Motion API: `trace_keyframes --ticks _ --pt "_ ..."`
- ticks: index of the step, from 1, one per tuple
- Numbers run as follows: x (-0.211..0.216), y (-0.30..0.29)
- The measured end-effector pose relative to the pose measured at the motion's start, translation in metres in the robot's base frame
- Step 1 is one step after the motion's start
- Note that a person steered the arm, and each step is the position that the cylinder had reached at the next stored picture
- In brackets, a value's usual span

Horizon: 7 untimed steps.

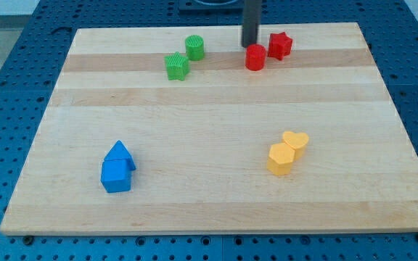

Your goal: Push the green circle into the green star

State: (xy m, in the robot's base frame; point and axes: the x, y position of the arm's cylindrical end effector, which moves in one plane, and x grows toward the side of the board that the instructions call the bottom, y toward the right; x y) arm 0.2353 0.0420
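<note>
wooden board (216,196), green circle (194,48), green star (176,66), two red blocks (255,57), two blue blocks (117,169), two yellow blocks (281,158)

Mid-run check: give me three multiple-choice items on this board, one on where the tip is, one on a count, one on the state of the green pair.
1. Where is my tip?
A. beside the blue blocks
B. just left of the red circle, near the view's top
C. between the yellow blocks

2. How many blocks lie on the board?
A. six
B. eight
C. ten

3. How do the green circle and green star stand?
A. close together at the view's top
B. at opposite edges of the board
C. stacked

Key:
1 B, the rod ends close by the red circle, with the red star to its right.
2 B, two each of green, red, blue and yellow.
3 A, the green circle sits just up and right of the green star; whether they touch is unclear.
</note>
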Motion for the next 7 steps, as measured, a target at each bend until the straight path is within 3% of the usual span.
trace_keyframes --ticks 1,3,4,5,7 --pt "-0.026 -0.046" --pt "-0.001 -0.103" --pt "0.004 -0.107" --pt "-0.034 -0.104" --pt "-0.003 -0.096"
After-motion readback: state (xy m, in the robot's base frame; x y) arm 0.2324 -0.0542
